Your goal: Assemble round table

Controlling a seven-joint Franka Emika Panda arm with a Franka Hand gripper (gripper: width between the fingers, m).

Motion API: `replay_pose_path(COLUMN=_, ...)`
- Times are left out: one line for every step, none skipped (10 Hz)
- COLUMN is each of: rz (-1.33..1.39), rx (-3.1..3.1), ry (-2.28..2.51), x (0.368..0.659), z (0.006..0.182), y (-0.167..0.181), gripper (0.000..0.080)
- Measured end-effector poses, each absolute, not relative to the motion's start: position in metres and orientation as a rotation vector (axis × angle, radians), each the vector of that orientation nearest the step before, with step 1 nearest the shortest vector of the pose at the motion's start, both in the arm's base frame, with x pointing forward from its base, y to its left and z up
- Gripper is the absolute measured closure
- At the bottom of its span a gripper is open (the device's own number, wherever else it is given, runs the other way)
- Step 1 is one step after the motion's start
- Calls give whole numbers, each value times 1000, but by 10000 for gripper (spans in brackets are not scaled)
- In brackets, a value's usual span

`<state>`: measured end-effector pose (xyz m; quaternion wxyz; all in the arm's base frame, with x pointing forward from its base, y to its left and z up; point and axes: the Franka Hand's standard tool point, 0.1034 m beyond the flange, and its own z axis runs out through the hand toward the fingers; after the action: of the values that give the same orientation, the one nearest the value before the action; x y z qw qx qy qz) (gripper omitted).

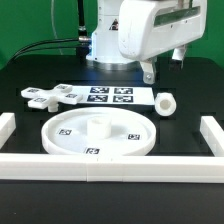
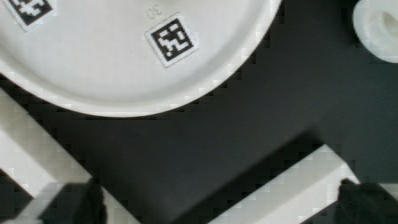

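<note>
The wide rimmed disc (image 1: 95,135) lies flat near the table's front, its central hub (image 1: 97,124) facing up. It fills the upper part of the wrist view (image 2: 125,50), where two square tags show. The short cylinder post (image 1: 165,103) lies on its side to the exterior view's right of the disc. The cross-shaped flat piece (image 1: 48,95) lies at the exterior view's left, behind the disc. My gripper (image 1: 150,70) hangs high above the table in front of the post and touches nothing. In the wrist view the gripper (image 2: 214,210) is open and empty, with both dark fingertips (image 2: 63,205) far apart.
The marker board (image 1: 110,96) lies behind the disc. White border rails run along the front (image 1: 110,165), the exterior view's left (image 1: 8,128) and right (image 1: 212,135); a rail also shows in the wrist view (image 2: 267,185). The arm's base stands at the back.
</note>
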<state>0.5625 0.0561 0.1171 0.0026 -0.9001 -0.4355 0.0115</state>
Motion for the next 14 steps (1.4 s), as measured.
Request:
replay_pose_path(rz=36, rx=-2823, ry=-1366, x=562, z=117, y=56, gripper=150)
replay_pose_path(rz=36, rx=-2823, ry=-1366, x=562, z=117, y=56, gripper=150)
replay_pose_path(rz=36, rx=-2823, ry=-1366, x=562, z=117, y=56, gripper=150)
replay_pose_path(rz=37, rx=-2823, ry=-1366, x=562, z=117, y=56, gripper=150)
replay_pose_path(rz=27, rx=-2803, ry=-1411, x=563, z=115, y=52, gripper=150)
replay_pose_path(rz=-15, rx=-2730, ry=-1573, x=560, z=104, y=26, gripper=150)
replay_pose_path(rz=-8, rx=-2704, ry=-1623, x=556, z=93, y=0, gripper=150)
replay_pose_path(rz=1, rx=-2678, ry=-1659, x=558, z=85, y=-15, gripper=150)
replay_pose_path(rz=5, rx=-2664, ry=-1676, x=560, z=80, y=-25, gripper=150)
replay_pose_path(rz=4, rx=-2672, ry=-1664, x=560, z=81, y=-22, gripper=150)
replay_pose_path(rz=4, rx=-2669, ry=-1668, x=560, z=81, y=-21, gripper=150)
replay_pose_path(rz=5, rx=-2670, ry=-1666, x=560, z=80, y=-22, gripper=150)
replay_pose_path(rz=9, rx=-2668, ry=-1665, x=559, z=78, y=-23, gripper=150)
replay_pose_path(rz=2, rx=-2639, ry=-1712, x=560, z=67, y=-31, gripper=150)
